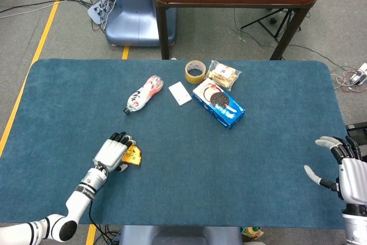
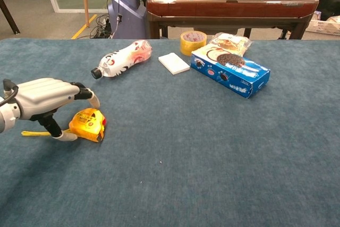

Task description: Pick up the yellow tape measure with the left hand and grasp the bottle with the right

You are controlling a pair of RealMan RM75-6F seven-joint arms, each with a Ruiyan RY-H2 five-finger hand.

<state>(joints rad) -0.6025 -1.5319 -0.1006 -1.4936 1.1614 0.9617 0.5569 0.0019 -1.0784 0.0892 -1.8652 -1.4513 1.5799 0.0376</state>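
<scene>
While the left hand (image 2: 50, 97) arches over the yellow tape measure (image 2: 89, 124), its fingers (image 2: 85, 92) reach across the top of the case and its thumb (image 2: 65, 136) lies low on the cloth at the case's near-left side, just beside it; whether either touches the case cannot be told, and the tape measure sits flat on the blue table (image 2: 212, 158), not lifted. A short length of yellow strap (image 2: 33, 133) trails out from under the hand, away from the fingers. In the head view the same left hand (image 1: 113, 152) covers only the left part of the tape measure (image 1: 133, 156), leaving much of the case showing to the right of the fingers. Well ahead of this hand and slightly to its right lies the bottle (image 2: 121, 58) on its side, its dark cap end pointing toward the hand. Beyond the bottle, further right, sit a white card (image 2: 173, 62), a roll of tape (image 2: 193, 42), a snack packet (image 2: 230, 41) and a blue biscuit box (image 2: 231, 71). Far from the bottle, the right hand (image 1: 344, 169) hovers at the table's right edge with fingers spread and nothing in it.
</scene>
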